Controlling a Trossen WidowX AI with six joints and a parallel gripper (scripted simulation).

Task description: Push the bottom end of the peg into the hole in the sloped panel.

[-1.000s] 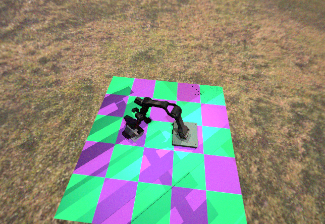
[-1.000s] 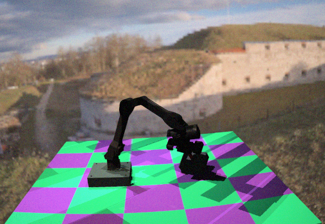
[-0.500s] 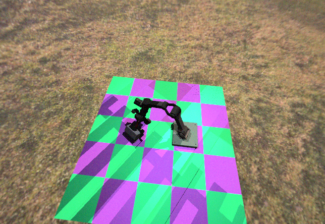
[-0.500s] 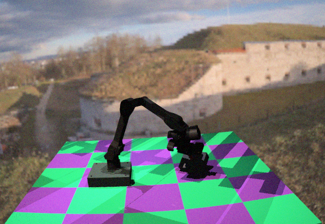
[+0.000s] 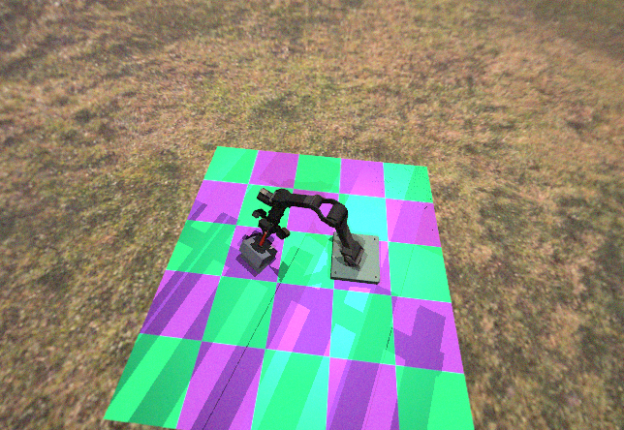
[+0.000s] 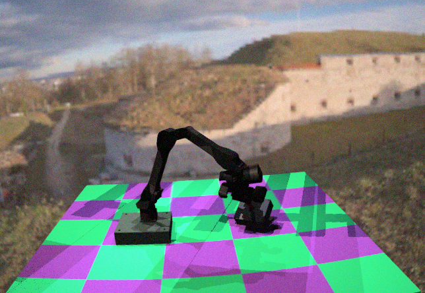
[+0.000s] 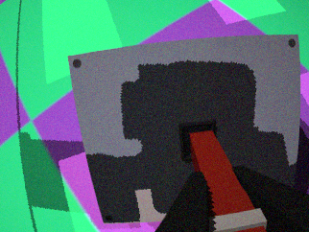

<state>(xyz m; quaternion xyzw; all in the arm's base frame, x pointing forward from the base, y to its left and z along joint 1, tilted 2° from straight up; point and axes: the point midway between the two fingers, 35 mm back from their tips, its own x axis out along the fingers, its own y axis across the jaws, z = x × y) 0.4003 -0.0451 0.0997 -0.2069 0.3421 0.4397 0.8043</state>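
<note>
One arm, one red peg (image 5: 262, 239), one grey sloped panel (image 5: 254, 259) in top view; peg tilted to suit the panel face, lower end at the panel. Exterior: gripper (image 6: 252, 202) low over the panel, peg barely visible. Wrist: gripper clamped on the square red peg, near its white-banded upper end; flat sides lined up with one square hole (image 7: 192, 135), tip entering, depth uncertain.
</note>
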